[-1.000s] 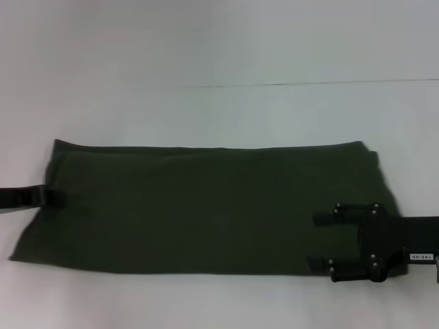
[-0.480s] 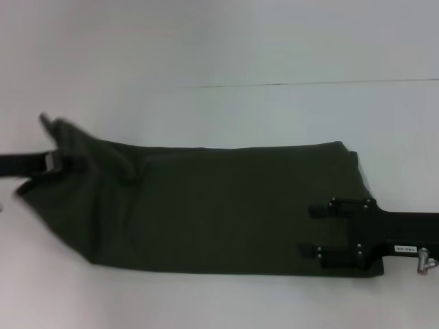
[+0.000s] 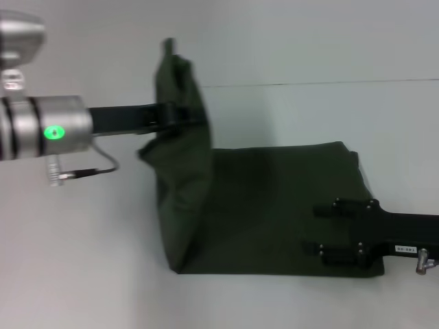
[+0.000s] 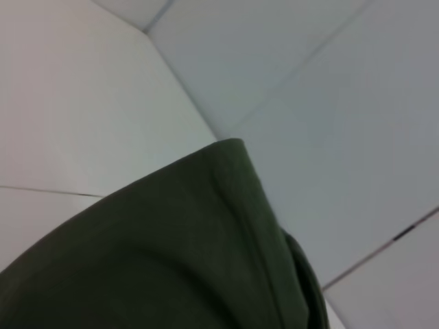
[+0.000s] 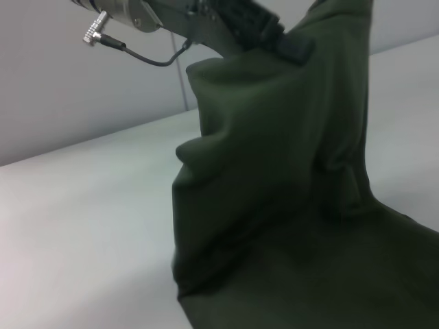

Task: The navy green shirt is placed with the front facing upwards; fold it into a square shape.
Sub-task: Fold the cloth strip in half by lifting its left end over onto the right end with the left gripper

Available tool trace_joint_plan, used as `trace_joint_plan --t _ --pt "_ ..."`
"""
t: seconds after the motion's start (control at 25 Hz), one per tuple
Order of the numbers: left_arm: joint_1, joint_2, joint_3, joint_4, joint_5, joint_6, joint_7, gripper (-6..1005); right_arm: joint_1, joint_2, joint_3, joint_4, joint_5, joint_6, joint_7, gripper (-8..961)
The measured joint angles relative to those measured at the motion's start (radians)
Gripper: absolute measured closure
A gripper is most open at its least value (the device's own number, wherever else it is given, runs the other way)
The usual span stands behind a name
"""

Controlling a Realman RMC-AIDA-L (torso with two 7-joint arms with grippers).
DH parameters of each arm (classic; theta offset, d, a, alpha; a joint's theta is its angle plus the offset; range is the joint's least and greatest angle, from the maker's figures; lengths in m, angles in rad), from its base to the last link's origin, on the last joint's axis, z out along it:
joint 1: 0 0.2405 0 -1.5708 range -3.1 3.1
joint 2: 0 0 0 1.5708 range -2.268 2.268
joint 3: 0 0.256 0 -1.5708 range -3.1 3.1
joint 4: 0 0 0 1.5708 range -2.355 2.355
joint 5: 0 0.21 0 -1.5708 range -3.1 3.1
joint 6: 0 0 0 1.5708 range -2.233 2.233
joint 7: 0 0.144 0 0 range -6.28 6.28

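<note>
The navy green shirt (image 3: 274, 205) lies on the white table as a long folded band, plain green side up, with no letters or label showing. My left gripper (image 3: 180, 113) is shut on the shirt's left end and holds it high above the table, so the cloth hangs down in a loose fold. It shows in the right wrist view (image 5: 274, 34) pinching the raised cloth (image 5: 274, 171). The left wrist view shows green cloth (image 4: 171, 260) below white surfaces. My right gripper (image 3: 321, 230) is open, its two fingers hovering just above the shirt's right end.
The white table (image 3: 82, 260) extends to the left and front of the shirt. A thin dark seam (image 3: 309, 83) runs across the far side. A cable (image 3: 89, 171) hangs from the left arm's wrist.
My left gripper has lifted the shirt's left end up and carried it far to the right. The flat part of the shirt is now shorter. The right gripper has stayed put.
</note>
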Motion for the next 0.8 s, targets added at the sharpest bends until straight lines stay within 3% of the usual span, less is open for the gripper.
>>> trace_joint_plan --t 0.28,0.8 --pt "-0.009 -0.002 0.276 -0.11 -0.21 -0.155 0.007 895 -0.025 -0.004 0.027 -0.002 0.001 0.005 0.004 130" --pt "-0.021 -0.005 0.501 -0.159 -0.436 -0.307 0.034 884 -0.046 -0.005 0.064 -0.007 -0.003 0.0 0.006 129"
